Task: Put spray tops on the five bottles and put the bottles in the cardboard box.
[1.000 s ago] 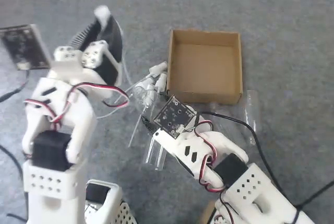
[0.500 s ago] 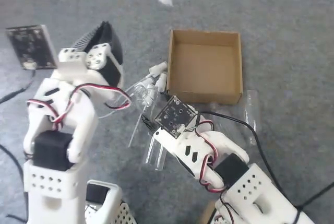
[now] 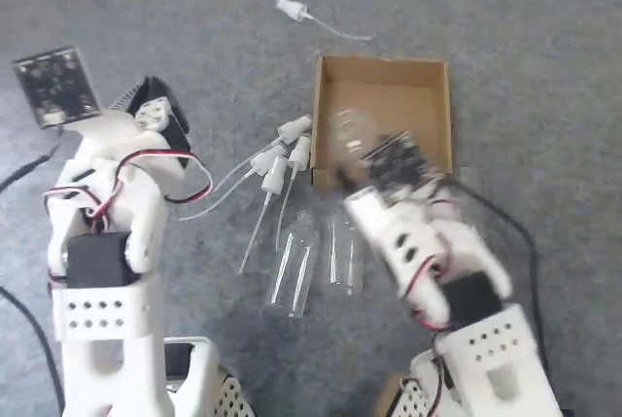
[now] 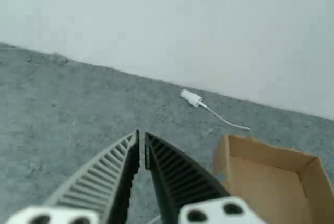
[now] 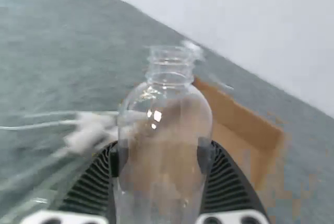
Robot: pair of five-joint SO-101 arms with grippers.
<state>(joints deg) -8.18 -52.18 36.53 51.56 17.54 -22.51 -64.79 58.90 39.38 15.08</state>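
Clamping an uncapped clear bottle [image 5: 164, 109] between its fingers, the right gripper [image 5: 159, 153] hung over the cardboard box's [image 3: 381, 67] near-left edge. The left gripper [image 4: 141, 141], closed on nothing, sat far left.

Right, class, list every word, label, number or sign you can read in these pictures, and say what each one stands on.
None can be read.
The cardboard box shows plain sides, no print.
The clear bottle held by the right gripper carries no label.
The circuit board on the left arm has tiny marks, too small to read.
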